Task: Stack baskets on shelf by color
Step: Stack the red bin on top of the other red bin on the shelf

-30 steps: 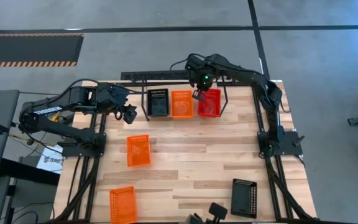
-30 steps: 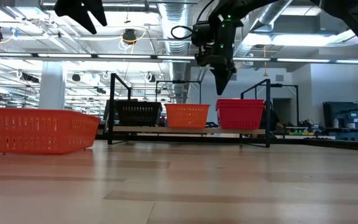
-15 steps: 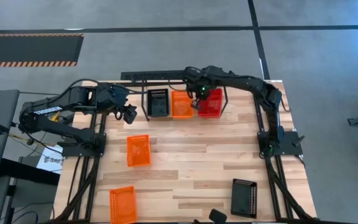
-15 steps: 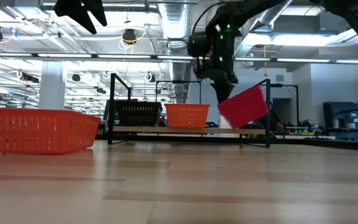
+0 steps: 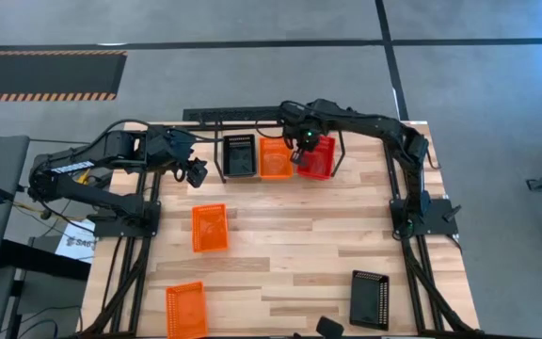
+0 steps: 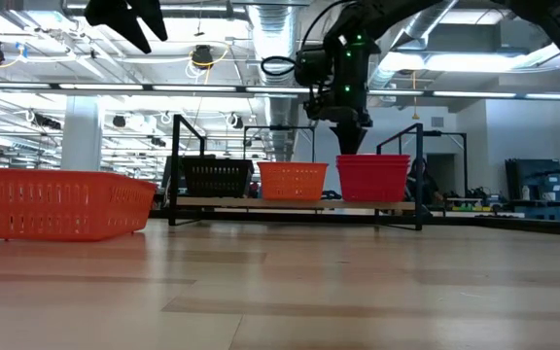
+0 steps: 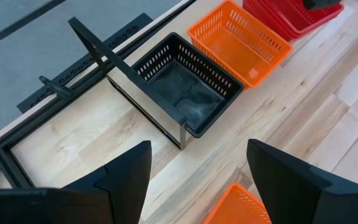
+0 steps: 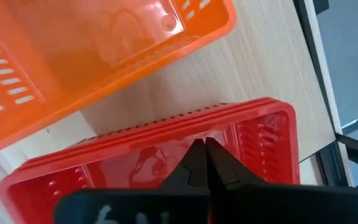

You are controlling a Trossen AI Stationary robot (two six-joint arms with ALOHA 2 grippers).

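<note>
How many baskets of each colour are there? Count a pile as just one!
orange baskets: 3
black baskets: 2
red pile: 1 (nested baskets; how many are inside is hard to tell)
Total: 6

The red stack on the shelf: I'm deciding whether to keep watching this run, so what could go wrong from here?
The right gripper sits shut inside the red baskets on the shelf; pulling up carelessly could drag the stack off. In the high view the red stack sits askew close to the orange basket, so it may bump it. Two orange baskets and a black one are unsorted.
</note>
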